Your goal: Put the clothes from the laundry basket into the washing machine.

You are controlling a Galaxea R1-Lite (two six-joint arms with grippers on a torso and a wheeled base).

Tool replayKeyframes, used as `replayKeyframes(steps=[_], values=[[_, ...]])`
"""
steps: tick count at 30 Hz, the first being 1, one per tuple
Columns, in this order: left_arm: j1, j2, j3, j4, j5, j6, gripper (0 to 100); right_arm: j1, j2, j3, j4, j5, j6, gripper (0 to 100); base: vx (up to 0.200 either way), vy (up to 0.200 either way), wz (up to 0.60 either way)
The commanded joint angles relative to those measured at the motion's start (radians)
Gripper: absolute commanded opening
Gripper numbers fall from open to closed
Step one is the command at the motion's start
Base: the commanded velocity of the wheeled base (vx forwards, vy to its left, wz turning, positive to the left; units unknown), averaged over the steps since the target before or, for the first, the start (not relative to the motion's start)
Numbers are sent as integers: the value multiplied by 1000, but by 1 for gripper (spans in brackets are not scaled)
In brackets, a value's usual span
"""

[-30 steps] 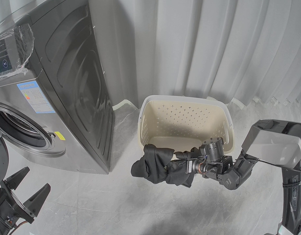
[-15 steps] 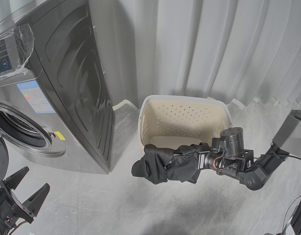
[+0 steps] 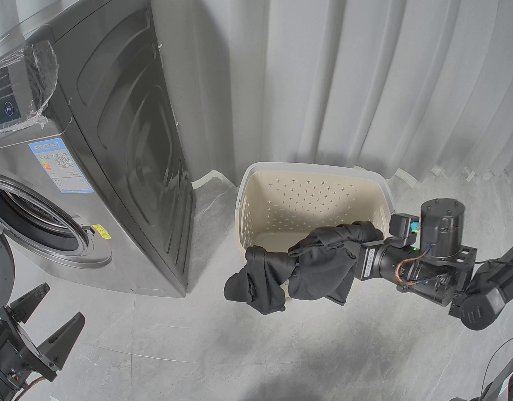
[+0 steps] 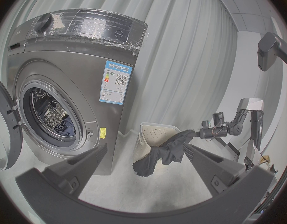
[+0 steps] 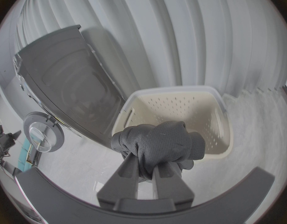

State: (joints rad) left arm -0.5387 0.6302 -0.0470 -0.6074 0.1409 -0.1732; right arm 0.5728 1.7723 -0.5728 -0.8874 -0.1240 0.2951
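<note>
A black garment [image 3: 301,265] hangs over the front rim of the cream laundry basket [image 3: 315,171], one end drooping outside toward the floor. My right gripper [image 3: 354,254] is shut on the garment's other end, holding it above the basket's front edge; in the right wrist view the dark cloth [image 5: 159,142] is bunched between the fingers [image 5: 129,168]. The grey washing machine [image 3: 100,140] stands at the left with its round door [image 4: 1,125] swung open and dark clothes inside the drum [image 4: 53,115]. My left gripper [image 3: 36,329] is open, low in front of the machine.
White curtains [image 3: 351,68] hang behind the basket and the machine. The floor [image 3: 201,335] is pale grey tile between the machine and the basket. The basket holds nothing else that I can see.
My right gripper has risen, drawing the black garment up and stretching it over the basket's front rim. The left gripper has stayed put.
</note>
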Motion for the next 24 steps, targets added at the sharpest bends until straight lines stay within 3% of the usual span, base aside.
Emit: replayKeyframes(steps=[1, 3, 7, 11, 24], values=[[2, 6, -1, 0, -1, 0, 100, 33, -189, 13, 1, 7, -34, 0, 0, 0, 0], [17, 3, 3, 2, -1, 1, 100, 59, -286, 16, -10, 18, -62, 0, 0, 0, 0], [36, 0, 7, 6, -1, 8, 100, 79, -372, 28, 1, 21, -67, 0, 0, 0, 0], [48, 0, 36, 0, -1, 23, 100, 79, -387, 31, -8, 35, -67, 0, -200, 0, 0], [83, -47, 47, 11, -1, 18, 100, 81, -395, 31, -13, 52, -65, 0, -200, 0, 0]])
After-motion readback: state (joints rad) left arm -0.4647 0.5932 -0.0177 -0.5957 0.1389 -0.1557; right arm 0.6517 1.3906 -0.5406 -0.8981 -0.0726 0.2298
